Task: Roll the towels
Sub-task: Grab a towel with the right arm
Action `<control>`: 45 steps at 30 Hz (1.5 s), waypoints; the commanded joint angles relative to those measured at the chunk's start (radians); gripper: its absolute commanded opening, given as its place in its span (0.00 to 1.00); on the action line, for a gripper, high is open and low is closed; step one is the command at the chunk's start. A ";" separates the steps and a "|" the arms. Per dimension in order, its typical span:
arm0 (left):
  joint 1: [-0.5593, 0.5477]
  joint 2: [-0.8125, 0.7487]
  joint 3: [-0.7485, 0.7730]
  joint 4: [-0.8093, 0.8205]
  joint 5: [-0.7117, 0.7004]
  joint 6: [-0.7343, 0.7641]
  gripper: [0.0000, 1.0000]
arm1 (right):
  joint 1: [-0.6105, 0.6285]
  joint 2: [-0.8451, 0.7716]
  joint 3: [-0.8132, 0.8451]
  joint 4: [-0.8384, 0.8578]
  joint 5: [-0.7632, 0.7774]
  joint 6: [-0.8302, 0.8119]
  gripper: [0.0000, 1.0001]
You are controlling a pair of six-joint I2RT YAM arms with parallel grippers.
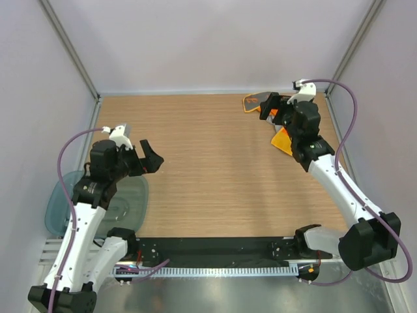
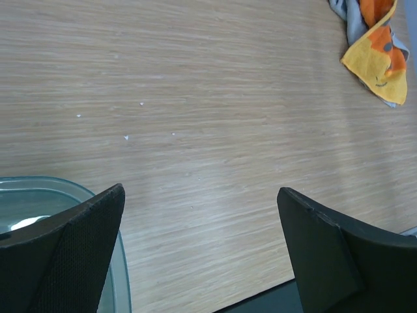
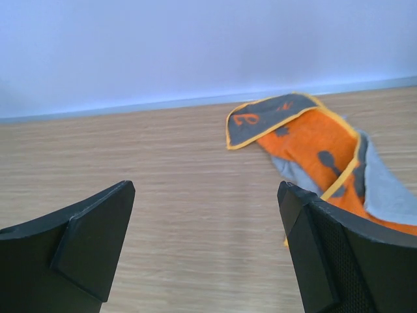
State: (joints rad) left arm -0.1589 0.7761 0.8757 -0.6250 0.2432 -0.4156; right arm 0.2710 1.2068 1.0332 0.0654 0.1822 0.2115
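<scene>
Leftmost, the teal tub (image 1: pixel 57 203) sits beside the left gripper (image 2: pixel 201 190), whose jaws are spread wide over the table (image 1: pixel 215 176). At the far right corner, the orange towel (image 3: pixel 311 140) and grey towel (image 3: pixel 391 192) lie bunched together. The heap runs diagonally from far-left to near-right, in front of the right gripper (image 3: pixel 206 186), whose jaws are likewise spread and empty.

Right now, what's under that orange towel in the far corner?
A grey towel pokes out along the orange towel's edges, seemingly beneath it, both bunched on the table. How far the grey reaches underneath is covered by the orange cloth.
</scene>
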 commanded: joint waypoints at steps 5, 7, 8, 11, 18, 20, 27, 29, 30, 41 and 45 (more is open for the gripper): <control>-0.011 0.017 0.088 -0.074 0.085 -0.008 1.00 | -0.036 0.123 0.143 -0.197 -0.168 0.120 1.00; -0.024 -0.026 0.072 -0.073 0.040 -0.008 1.00 | -0.036 0.193 0.229 -0.266 -0.116 0.126 1.00; -0.042 -0.043 0.072 -0.084 0.012 -0.006 1.00 | -0.036 0.218 0.299 -0.329 -0.090 0.120 1.00; -0.047 -0.090 0.089 -0.157 -0.079 -0.025 1.00 | -0.039 0.325 0.395 -0.453 -0.015 0.100 1.00; -0.057 -0.187 0.045 -0.137 -0.148 -0.017 1.00 | -0.122 0.582 0.643 -0.654 0.083 0.152 0.95; -0.059 -0.184 0.045 -0.133 -0.156 -0.011 0.99 | -0.131 0.634 0.677 -0.680 0.137 0.147 0.92; -0.056 -0.132 0.052 -0.136 -0.150 -0.005 1.00 | -0.128 0.744 0.682 -0.774 0.208 0.147 0.76; -0.053 -0.127 0.052 -0.130 -0.125 0.000 1.00 | -0.115 0.752 0.642 -0.776 0.195 0.154 0.73; -0.051 -0.127 0.051 -0.124 -0.117 0.001 1.00 | -0.107 0.752 0.628 -0.773 0.201 0.155 0.72; -0.050 -0.121 0.046 -0.120 -0.107 0.006 1.00 | -0.075 0.855 0.613 -0.771 0.204 0.161 0.64; -0.050 -0.118 0.048 -0.120 -0.105 0.008 1.00 | -0.073 0.893 0.607 -0.766 0.229 0.172 0.63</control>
State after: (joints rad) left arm -0.2138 0.6586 0.9241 -0.7673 0.1169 -0.4294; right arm 0.1955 2.0933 1.6264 -0.6949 0.3744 0.3698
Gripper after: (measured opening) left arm 0.996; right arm 0.634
